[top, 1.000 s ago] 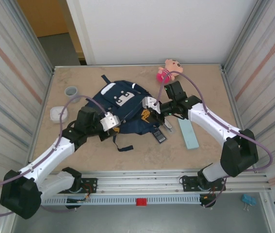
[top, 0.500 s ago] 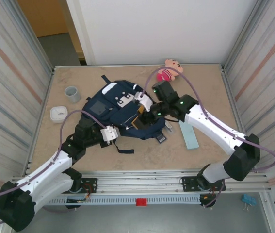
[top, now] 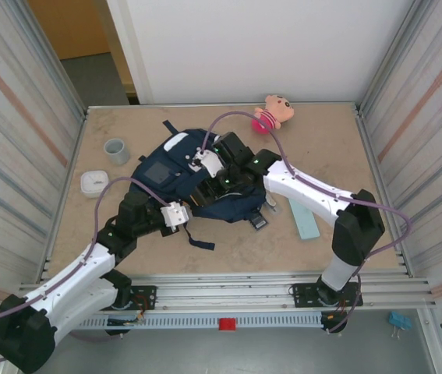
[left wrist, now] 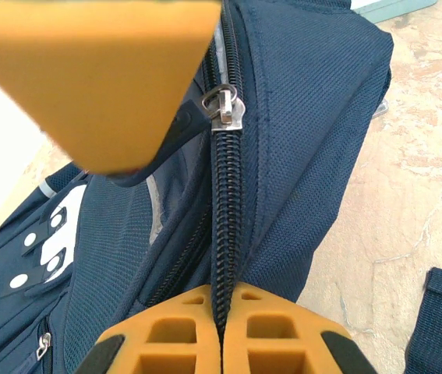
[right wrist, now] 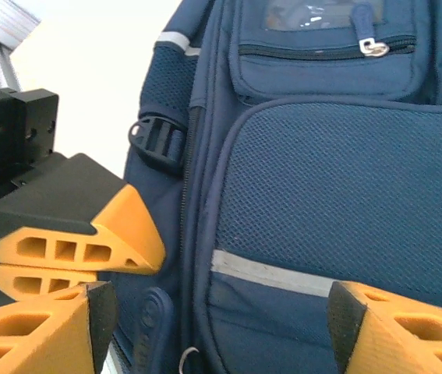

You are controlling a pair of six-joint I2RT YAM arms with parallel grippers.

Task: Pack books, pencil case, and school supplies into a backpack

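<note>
The dark navy backpack point(top: 182, 167) lies mid-table, its front pocket and pale stripe filling the right wrist view point(right wrist: 322, 195). My left gripper point(top: 188, 212) is shut on the backpack's zipper seam point(left wrist: 222, 257) at its near edge, below the slider point(left wrist: 225, 109). My right gripper point(top: 207, 181) hovers open over the bag point(right wrist: 213, 335), fabric between its fingers point(right wrist: 396, 331) but not pinched. The teal pencil case point(top: 302, 214) and the dark calculator-like gadget point(top: 257, 220) lie on the table right of the bag. The books are out of view.
A pink plush toy point(top: 274, 111) sits at the back. A grey cup point(top: 115, 150) and a white item point(top: 93, 183) are at the left. A loose strap point(top: 201, 241) trails near the front. Metal walls close both sides.
My right gripper has opened and moved left, from the bag's right side to over its middle. My left gripper closed on the seam and drew slightly nearer.
</note>
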